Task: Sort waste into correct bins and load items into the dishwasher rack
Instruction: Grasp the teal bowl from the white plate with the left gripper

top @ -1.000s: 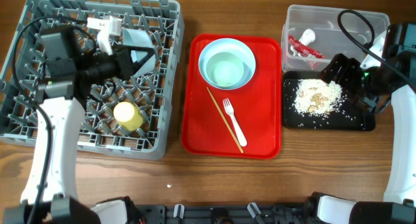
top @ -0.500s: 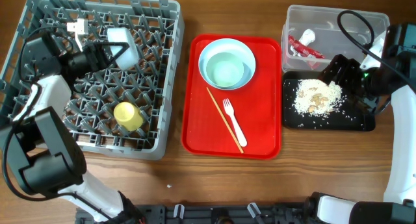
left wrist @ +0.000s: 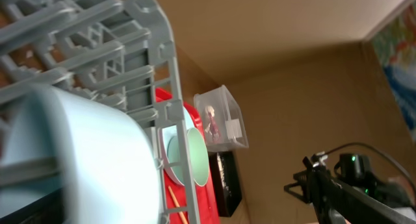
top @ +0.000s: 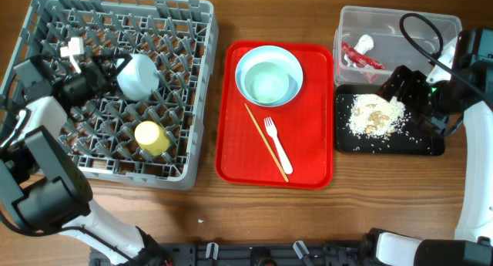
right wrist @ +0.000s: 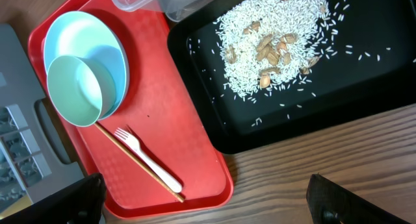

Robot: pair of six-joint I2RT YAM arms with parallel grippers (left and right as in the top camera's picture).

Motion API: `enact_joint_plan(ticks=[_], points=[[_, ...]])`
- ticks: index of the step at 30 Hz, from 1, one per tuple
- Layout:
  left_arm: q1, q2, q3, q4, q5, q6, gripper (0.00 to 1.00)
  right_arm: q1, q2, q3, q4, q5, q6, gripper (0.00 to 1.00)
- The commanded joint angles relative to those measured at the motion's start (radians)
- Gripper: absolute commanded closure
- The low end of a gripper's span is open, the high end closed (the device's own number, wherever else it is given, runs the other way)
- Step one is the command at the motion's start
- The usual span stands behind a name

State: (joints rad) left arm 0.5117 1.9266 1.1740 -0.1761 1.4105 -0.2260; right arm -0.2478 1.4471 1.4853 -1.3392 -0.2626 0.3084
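Note:
In the grey dishwasher rack (top: 192,81) a pale mint bowl (top: 137,75) lies bottom-up among the pegs, and a yellow cup (top: 152,137) stands nearer the front. My left gripper (top: 98,73) is at the bowl's left side. The bowl (left wrist: 84,159) fills the lower left of its wrist view. On the red tray (top: 308,158) sit the pale-blue plate (top: 248,59) with a second mint bowl (top: 269,85), a white fork (top: 277,146) and a chopstick (top: 266,143). My right gripper (right wrist: 211,204) hangs open and empty over the black tray (right wrist: 292,120).
The clear tub (top: 385,23) at the back right holds the red wrapper (top: 360,56). The black tray (top: 424,143) in front of it carries rice scraps (top: 376,113). A black cable (top: 420,27) loops over the tub. Bare wood runs along the table's front edge.
The left arm has drawn back to the left, and the bowl has sunk lower into the rack, turning bottom-up. The right arm has not moved.

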Motion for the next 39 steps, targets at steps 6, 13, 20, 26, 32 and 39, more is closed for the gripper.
enact_joint_plan(ticks=[6,13,20,26,32,39], points=[[0.086,-0.047,0.008,-0.138,-0.165,0.008,0.00,0.000,-0.016,-0.003,-0.005,-0.016,-0.018,0.00],[0.086,-0.222,0.008,-0.159,-0.392,0.009,0.00,0.000,-0.016,-0.003,-0.005,-0.016,-0.018,0.00],[-0.143,-0.444,0.008,-0.475,-0.847,0.065,0.00,0.000,-0.016,-0.003,-0.004,-0.016,-0.019,0.00],[-0.575,-0.484,0.008,-0.729,-1.178,0.061,0.01,0.000,-0.016,-0.003,-0.004,-0.016,-0.020,0.00],[-0.701,-0.386,-0.007,-0.807,-1.257,0.061,0.81,0.000,-0.016,-0.003,-0.002,-0.016,-0.020,0.00],[-0.726,-0.318,-0.014,-0.801,-1.275,0.061,0.89,0.000,-0.016,-0.003,-0.005,-0.016,-0.020,0.00]])
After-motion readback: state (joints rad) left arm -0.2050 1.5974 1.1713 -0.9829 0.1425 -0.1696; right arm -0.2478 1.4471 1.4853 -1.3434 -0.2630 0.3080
